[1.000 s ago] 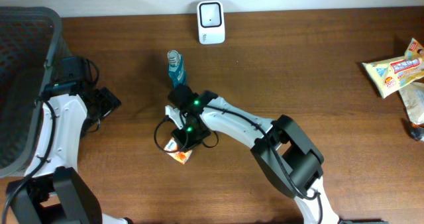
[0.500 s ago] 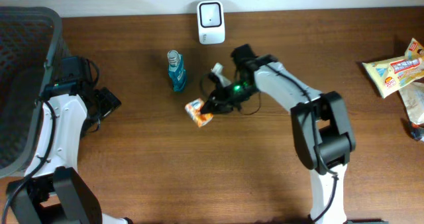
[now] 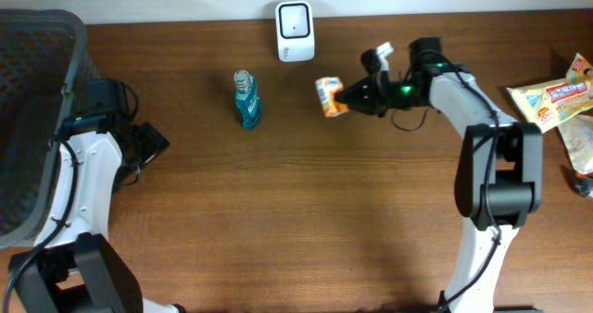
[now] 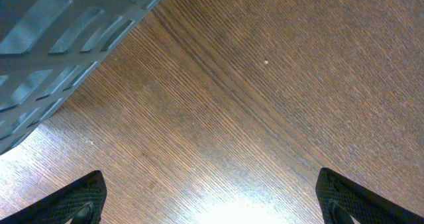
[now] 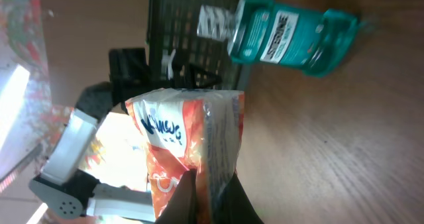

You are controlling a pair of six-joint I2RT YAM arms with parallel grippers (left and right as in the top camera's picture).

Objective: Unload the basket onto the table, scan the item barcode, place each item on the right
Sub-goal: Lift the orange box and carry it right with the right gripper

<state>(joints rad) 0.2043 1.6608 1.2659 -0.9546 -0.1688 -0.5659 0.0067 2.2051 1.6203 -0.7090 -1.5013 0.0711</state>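
Observation:
The item is a small orange and white snack packet (image 3: 327,96), held in the air in front and slightly right of the white barcode scanner (image 3: 295,31) at the table's back edge. My right gripper (image 3: 346,97) is shut on the packet's right end and points left. In the right wrist view the two dark fingers pinch the packet (image 5: 189,144) at its lower edge, gripper (image 5: 209,191). My left gripper (image 3: 156,143) rests at the far left by the basket; its fingers (image 4: 83,197) stand wide apart over bare wood, gripper (image 4: 212,207) open and holding nothing.
A teal mouthwash bottle (image 3: 246,98) lies left of the held packet, also seen in the right wrist view (image 5: 291,35). A dark mesh basket (image 3: 37,118) fills the far left, its wall (image 4: 59,32) close to my left gripper. Snack bags (image 3: 551,95) lie at the right edge.
My right arm has lifted the orange packet from the table's middle and swung it up and right, past the teal bottle, to in front of the scanner. The left arm has not moved.

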